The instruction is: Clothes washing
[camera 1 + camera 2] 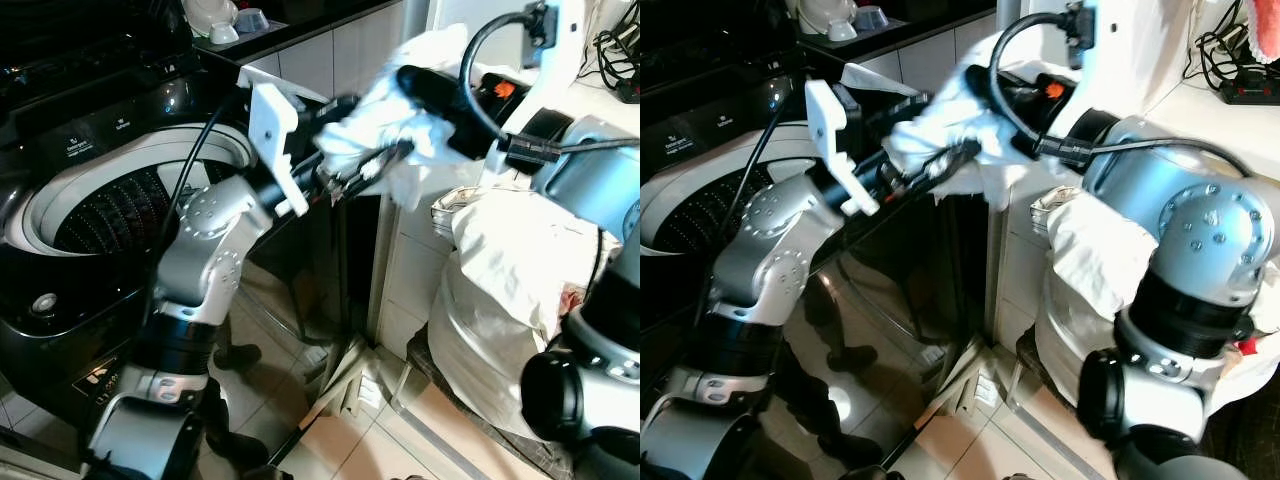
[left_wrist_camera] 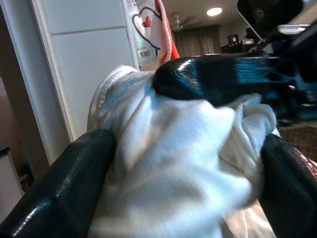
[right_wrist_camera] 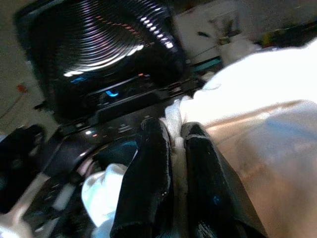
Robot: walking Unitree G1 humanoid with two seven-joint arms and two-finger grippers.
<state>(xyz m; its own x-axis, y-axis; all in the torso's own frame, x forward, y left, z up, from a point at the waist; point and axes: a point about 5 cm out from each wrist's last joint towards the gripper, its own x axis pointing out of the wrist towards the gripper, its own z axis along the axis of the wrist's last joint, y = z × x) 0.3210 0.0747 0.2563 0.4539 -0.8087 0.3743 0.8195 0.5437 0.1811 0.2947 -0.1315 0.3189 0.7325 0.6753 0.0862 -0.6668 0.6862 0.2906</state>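
A white garment (image 1: pixel 385 95) hangs in the air between both grippers, to the right of the black top-loading washing machine (image 1: pixel 60 300), whose drum (image 1: pixel 120 205) stands uncovered. My left gripper (image 1: pixel 372 132) reaches in from the left, open, with its fingers spread around the bunched cloth (image 2: pixel 183 148). My right gripper (image 3: pixel 176 130) comes from the upper right and is shut on a fold of the same garment (image 3: pixel 257 99). One of its black fingers (image 2: pixel 213 79) lies across the cloth in the left wrist view.
A full white laundry bag (image 1: pixel 500 300) stands on a low dark stool at the right against a white tiled cabinet (image 1: pixel 400 270). Bowls (image 1: pixel 225 22) sit on a dark counter behind the washer. A power strip (image 1: pixel 628 85) lies at the far right. Glossy tiled floor (image 1: pixel 330 430) is below.
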